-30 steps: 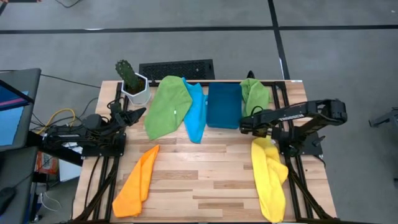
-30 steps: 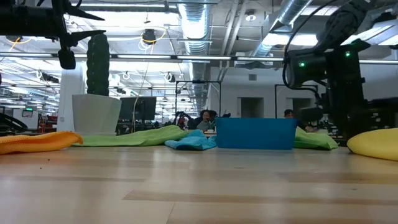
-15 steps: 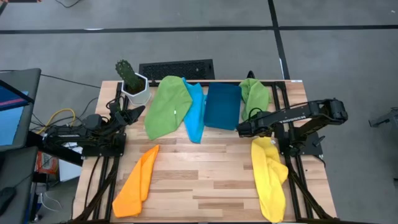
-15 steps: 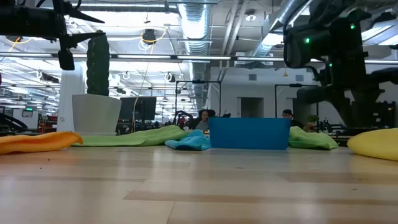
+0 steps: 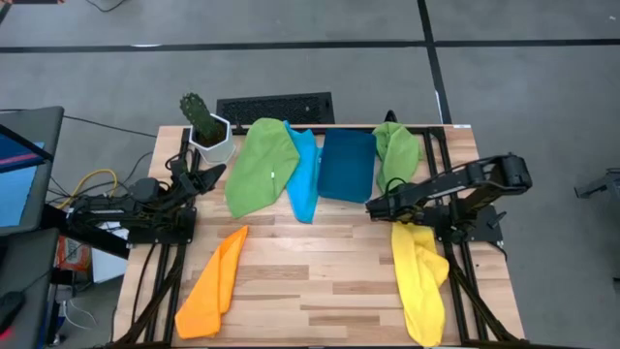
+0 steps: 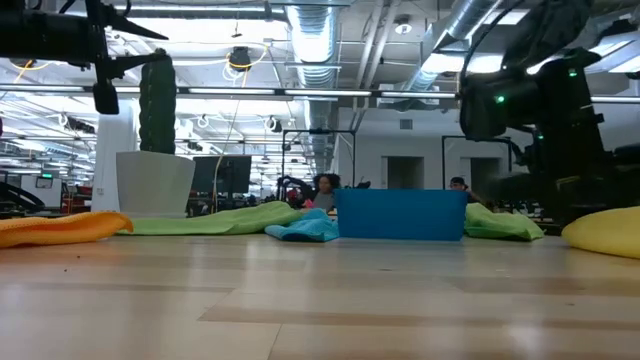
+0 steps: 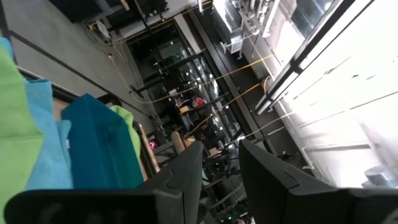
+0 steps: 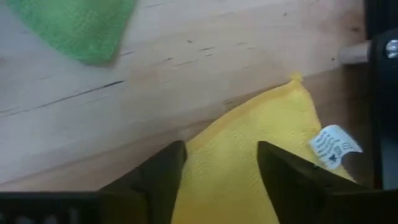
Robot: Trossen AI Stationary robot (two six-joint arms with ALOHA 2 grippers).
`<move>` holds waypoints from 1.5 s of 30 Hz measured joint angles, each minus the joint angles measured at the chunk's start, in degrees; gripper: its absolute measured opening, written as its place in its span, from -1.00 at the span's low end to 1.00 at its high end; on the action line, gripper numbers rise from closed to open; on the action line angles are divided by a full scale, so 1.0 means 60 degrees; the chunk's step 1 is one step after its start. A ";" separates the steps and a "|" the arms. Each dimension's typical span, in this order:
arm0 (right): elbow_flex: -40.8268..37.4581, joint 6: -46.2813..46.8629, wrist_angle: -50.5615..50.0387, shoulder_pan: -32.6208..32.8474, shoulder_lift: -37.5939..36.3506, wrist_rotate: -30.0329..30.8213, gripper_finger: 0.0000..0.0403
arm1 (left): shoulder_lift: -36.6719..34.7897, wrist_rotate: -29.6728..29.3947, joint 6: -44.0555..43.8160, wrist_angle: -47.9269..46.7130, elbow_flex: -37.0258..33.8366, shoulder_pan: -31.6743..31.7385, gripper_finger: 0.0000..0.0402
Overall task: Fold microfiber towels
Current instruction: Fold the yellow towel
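A yellow towel lies crumpled along the table's right side, and its far corner shows a white label. My right gripper points down over that far end, open, with one finger on either side above the yellow cloth. An orange towel lies near left. A large green towel, a light blue one and a smaller green one lie at the back. My left gripper is held up at the left edge, open on nothing. My right gripper's open fingers stand over the yellow towel's far end, coming from above. I cannot tell whether they touch the cloth.
A dark blue bin stands at the back between the light blue and small green towels. A potted cactus stands at the far left and a keyboard lies behind the table. Bare wood lies between the orange and yellow towels.
My right gripper has swung from the bin's near right corner a little toward the near edge, to the yellow towel's far end. The dark blue bin has slid slightly toward the table's left and now stands a little askew.
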 joint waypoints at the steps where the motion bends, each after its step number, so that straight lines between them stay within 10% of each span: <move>1: 0.0158 -0.0081 0.0256 0.0029 0.0040 -0.0072 -0.03 | 0.0000 -0.0003 -0.0006 -0.0046 0.0000 0.0000 -0.51; 8: 0.1017 -0.1553 0.3854 0.0373 0.0290 0.0020 -0.89 | 0.0000 -0.0070 -0.0103 -0.0437 0.0000 0.0000 -0.51; 14: 0.1934 -0.3885 0.8324 0.0376 0.1755 -0.0625 -0.87 | 0.0011 0.0061 -0.0290 -0.0630 0.0000 0.0000 -0.51; 20: 0.3898 -0.6853 0.5937 0.0373 0.2163 -0.0692 -0.86 | 0.0217 0.0254 -0.0542 -0.0648 0.0000 0.0000 -0.51; 32: 0.3880 -0.5946 -0.2046 -0.0089 0.0328 0.1310 -0.05 | 0.0268 0.0330 -0.0330 -0.0643 0.0000 -0.0004 -0.51; 45: 0.0708 -0.2901 0.0635 -0.0303 0.0186 0.0524 0.35 | 0.0335 0.0096 -0.0261 -0.0800 0.0000 0.0000 -0.51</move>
